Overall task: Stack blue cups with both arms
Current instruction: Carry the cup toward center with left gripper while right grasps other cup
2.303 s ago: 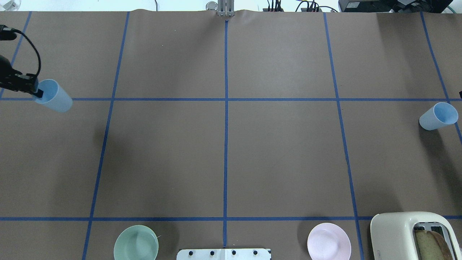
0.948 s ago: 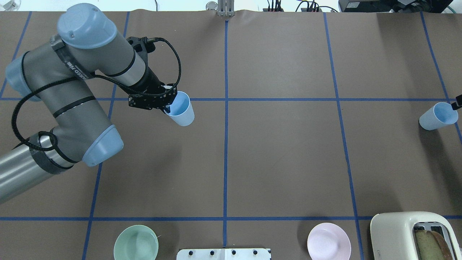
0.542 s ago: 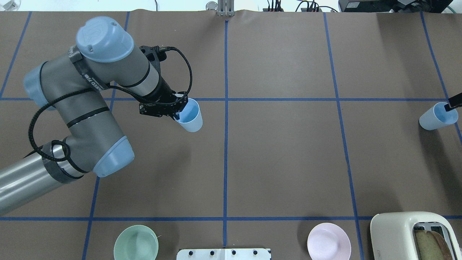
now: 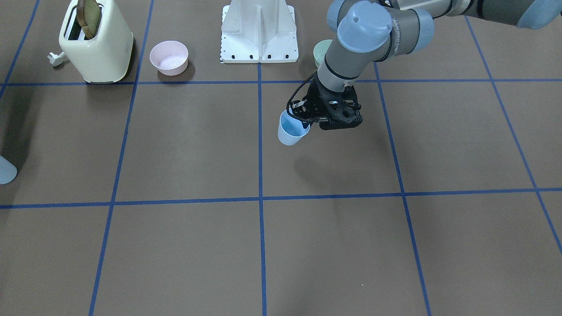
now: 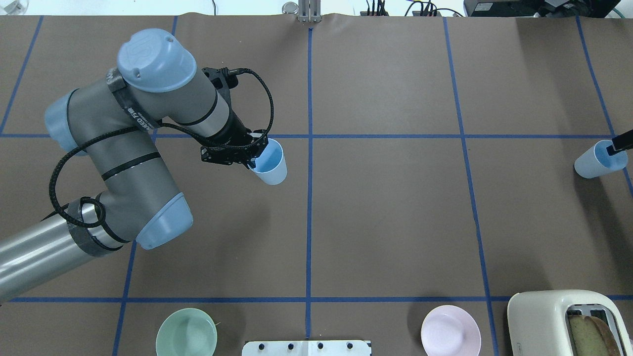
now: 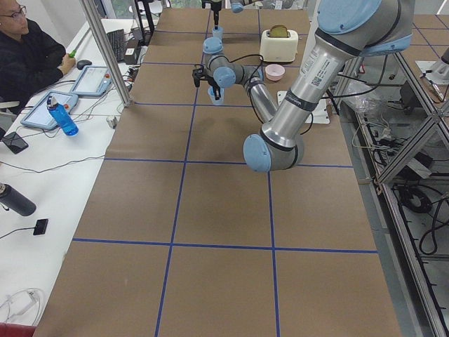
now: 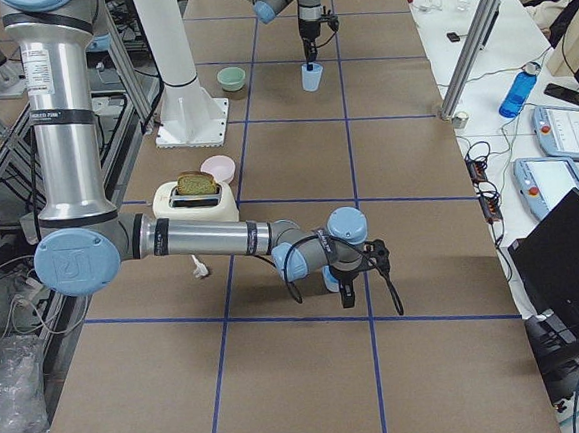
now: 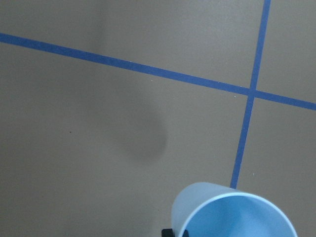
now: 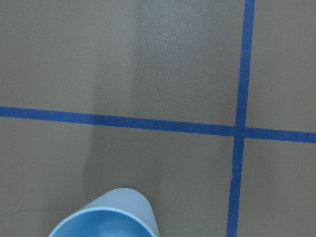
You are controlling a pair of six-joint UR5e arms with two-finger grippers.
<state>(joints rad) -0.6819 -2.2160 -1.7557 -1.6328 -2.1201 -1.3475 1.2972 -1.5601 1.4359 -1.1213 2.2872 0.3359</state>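
My left gripper (image 5: 251,157) is shut on the rim of a pale blue cup (image 5: 270,163), one finger inside it. It holds the cup upright above the table, just left of the centre line. The cup also shows in the front view (image 4: 290,130) and at the bottom of the left wrist view (image 8: 232,212). The second blue cup (image 5: 598,159) stands at the table's far right edge. Only one black finger (image 5: 620,143) of my right gripper shows, at that cup's rim. The right wrist view shows that cup's rim (image 9: 106,217) at its bottom. I cannot tell if the right gripper is closed.
A cream toaster (image 5: 568,321) with bread stands at the near right corner. A pink bowl (image 5: 450,330) is beside it and a mint-green bowl (image 5: 186,332) at the near left. The white mounting base (image 4: 259,30) is between them. Blue tape lines cross the brown table.
My left arm has carried its cup from the far left edge toward the centre line. My right gripper's finger has come down at the second cup's rim.
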